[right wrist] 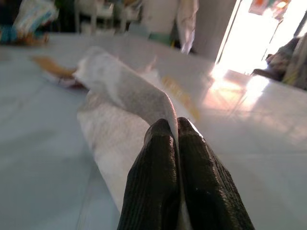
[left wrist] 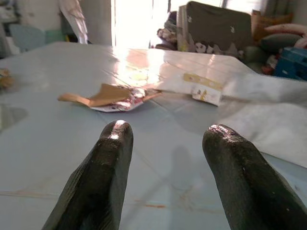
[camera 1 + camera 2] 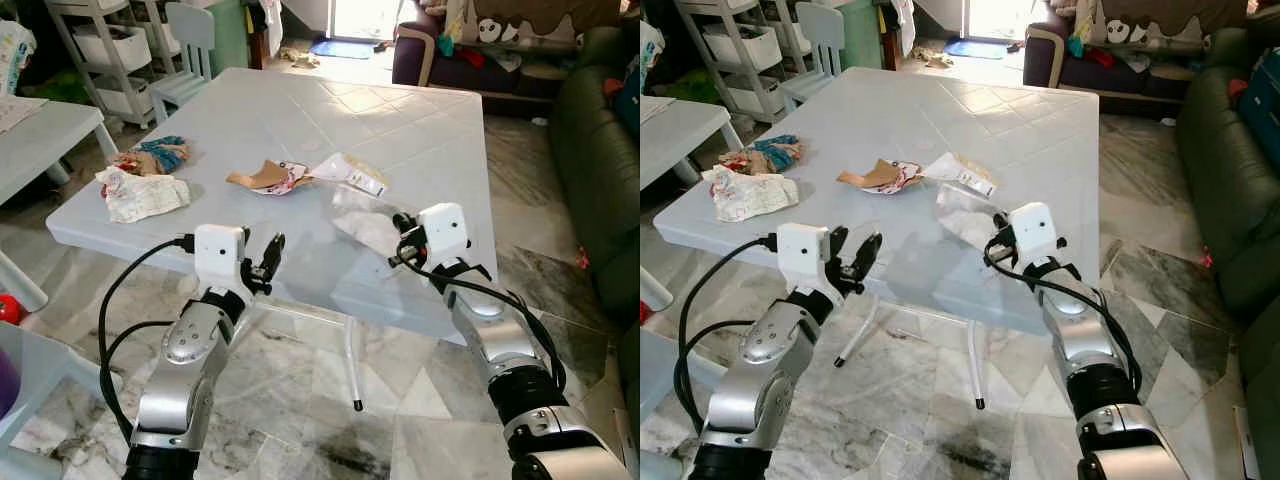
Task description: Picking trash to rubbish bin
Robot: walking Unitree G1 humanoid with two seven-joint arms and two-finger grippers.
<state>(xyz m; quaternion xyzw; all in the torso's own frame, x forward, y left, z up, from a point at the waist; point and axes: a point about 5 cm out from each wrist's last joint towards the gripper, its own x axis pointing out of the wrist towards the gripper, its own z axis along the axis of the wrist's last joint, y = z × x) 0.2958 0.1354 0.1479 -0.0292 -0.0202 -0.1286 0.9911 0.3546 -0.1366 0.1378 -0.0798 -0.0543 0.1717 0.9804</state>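
Item: white sheet, lying on the pale plastic table near its front edge, on your right side. Holder: your right gripper, fingers pressed together and pinching the sheet's near end, as the right wrist view shows. Axis: the sheet's length runs away from that gripper toward the table's middle, so a lift probably trails the free end behind. Second item: torn brown card scrap, straight ahead of your left gripper, which hovers at the front edge with fingers spread and nothing between them; it is the nearer arm for this piece. Further stock: printed white packet beside the scrap; crumpled paper and coloured wrapper toward the left edge.
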